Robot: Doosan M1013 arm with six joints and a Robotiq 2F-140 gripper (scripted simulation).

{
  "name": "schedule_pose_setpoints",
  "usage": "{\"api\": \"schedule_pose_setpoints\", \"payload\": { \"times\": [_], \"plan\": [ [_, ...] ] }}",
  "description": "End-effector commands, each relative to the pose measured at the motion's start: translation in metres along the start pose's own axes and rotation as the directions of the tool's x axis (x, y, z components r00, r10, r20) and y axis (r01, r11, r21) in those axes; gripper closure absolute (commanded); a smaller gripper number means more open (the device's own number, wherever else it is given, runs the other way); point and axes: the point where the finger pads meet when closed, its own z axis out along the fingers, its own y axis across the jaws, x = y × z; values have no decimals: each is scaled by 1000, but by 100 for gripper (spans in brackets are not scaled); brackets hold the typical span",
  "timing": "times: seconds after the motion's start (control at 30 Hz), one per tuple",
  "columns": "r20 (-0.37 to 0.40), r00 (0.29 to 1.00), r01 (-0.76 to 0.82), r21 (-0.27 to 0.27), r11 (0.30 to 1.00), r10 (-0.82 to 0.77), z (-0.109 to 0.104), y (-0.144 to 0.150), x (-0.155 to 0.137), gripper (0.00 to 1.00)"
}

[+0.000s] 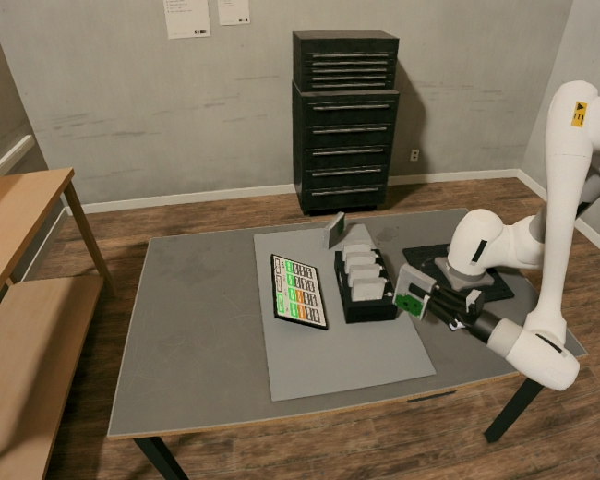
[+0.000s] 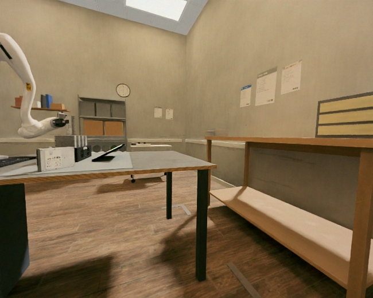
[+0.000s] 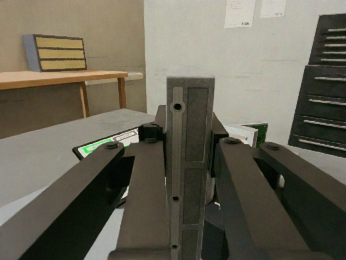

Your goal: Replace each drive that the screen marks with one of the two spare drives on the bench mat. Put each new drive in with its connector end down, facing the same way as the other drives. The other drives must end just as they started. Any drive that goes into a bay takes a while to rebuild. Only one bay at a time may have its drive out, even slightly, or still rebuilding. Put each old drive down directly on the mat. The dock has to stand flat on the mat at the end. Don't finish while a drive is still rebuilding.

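We see warm, moderate light from a bright ceiling panel [image 2: 156, 7]. Soft shadows darken the floor [image 2: 124, 248], while fine text on the screen [image 1: 299, 291] looks smeared.

You're looking at a workshop, or a repair room much like one. You can tell from the black tool chest [image 1: 345, 120] [image 3: 320, 92] with its stacked drawers, the scuffed table [image 1: 199, 320] [image 2: 174, 158] with a mat [image 1: 319, 370] [image 2: 124, 161], and the wooden bench [image 1: 44, 320] [image 2: 279, 141]. Your exterior view adds a metal shelf unit [image 2: 101, 117], a wall clock [image 2: 123, 90] and posted sheets [image 2: 266, 86].
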Motion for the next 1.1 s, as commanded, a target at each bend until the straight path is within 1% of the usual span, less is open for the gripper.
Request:
{"api": "schedule_pose_setpoints", "payload": {
  "times": [0.0,0.7,1.07],
  "plan": [
    [0,1000,-1,0,1000,1,0,0,-3,90],
    [0,1000,-1,0,1000,1,0,0,-27,90],
    [0,1000,-1,0,1000,1,0,0,-47,90]
  ]
}}
